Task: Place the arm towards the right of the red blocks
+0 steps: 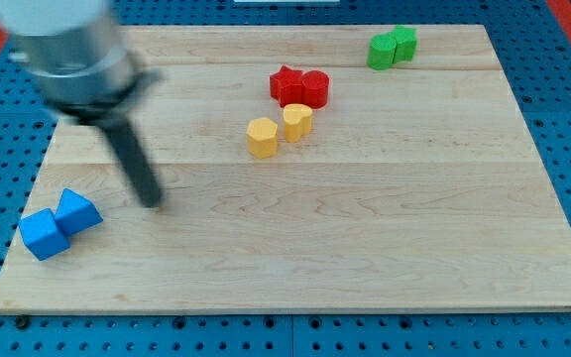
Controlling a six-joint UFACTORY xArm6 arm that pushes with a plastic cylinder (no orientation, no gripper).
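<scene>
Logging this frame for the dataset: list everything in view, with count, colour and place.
red blocks: two, red, one star-like and one rounded, touching, upper middle of the board.
yellow blocks: two, yellow, side by side just below the red pair.
green blocks: two, green, touching, near the view's top right.
blue blocks: two, blue, touching, at the view's lower left.
board: one, light wood, on a blue perforated surface.
my tip: one, dark rod, blurred, just right of the blue blocks, far left of the red ones.

wood board: blue blocks just left of my tip; yellow blocks, red blocks, green blocks far upper right.
</scene>
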